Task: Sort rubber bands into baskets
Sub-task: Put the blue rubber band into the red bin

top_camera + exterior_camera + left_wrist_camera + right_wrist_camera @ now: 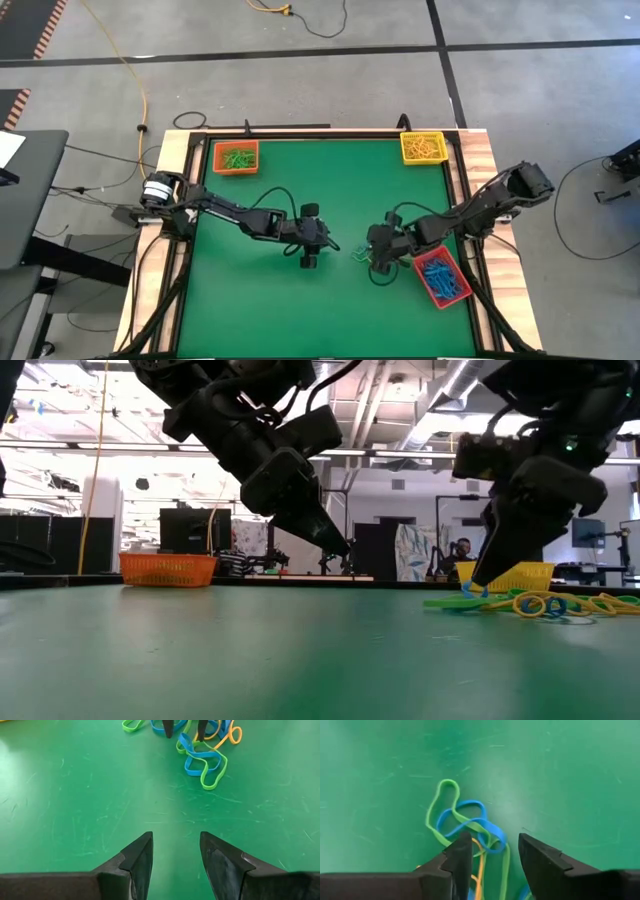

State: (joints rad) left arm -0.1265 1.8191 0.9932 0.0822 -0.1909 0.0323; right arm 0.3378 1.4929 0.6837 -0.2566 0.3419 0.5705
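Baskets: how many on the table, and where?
3. Orange basket at the far left corner, yellow basket at the far right corner, red basket near the right edge beside the right gripper. None looks hidden.

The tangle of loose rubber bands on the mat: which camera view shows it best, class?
The left wrist view: the tangle of rubber bands lies at the top edge, partly behind the right gripper's fingertips, colours distinct. The right wrist view shows it partly behind the right pincer; the low view edge-on; the high view barely.
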